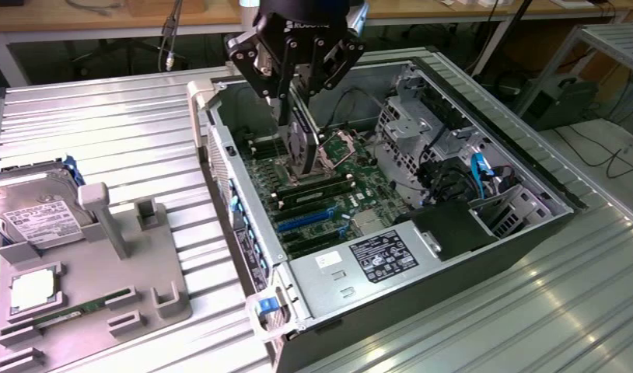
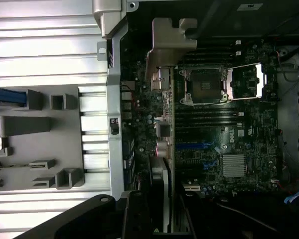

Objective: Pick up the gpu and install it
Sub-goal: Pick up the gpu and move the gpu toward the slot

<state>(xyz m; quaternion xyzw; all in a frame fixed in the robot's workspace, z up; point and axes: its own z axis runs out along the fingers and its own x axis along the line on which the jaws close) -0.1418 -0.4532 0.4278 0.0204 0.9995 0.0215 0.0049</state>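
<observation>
The ribbed metal desk [image 1: 109, 124] carries an open computer case [image 1: 431, 307] lying on its side, with its interior facing up. The motherboard [image 1: 337, 202] covers the floor of the case. The CPU socket [image 1: 343, 148] stands open, and long memory slots run just beside it.

On the exterior view's left, a gray fixture tray [image 1: 99, 272] rests on the desk beside the case. It holds a silver hard drive [image 1: 31, 217] with a white label, a square processor [image 1: 33, 289] and a slim green memory stick [image 1: 62, 317].

The gripper [image 1: 292, 97] hangs over the case at its rear end. Its fingers [image 2: 139, 214] are clamped on the gpu [image 1: 303, 144].

The gpu is suspended on edge above the motherboard, near the CPU socket and clear of the tray. In the wrist view the gpu [image 2: 164, 164] appears edge-on. It runs along the board close to the rear wall of the case, with its silver bracket [image 2: 170, 42] at the far end.
</observation>
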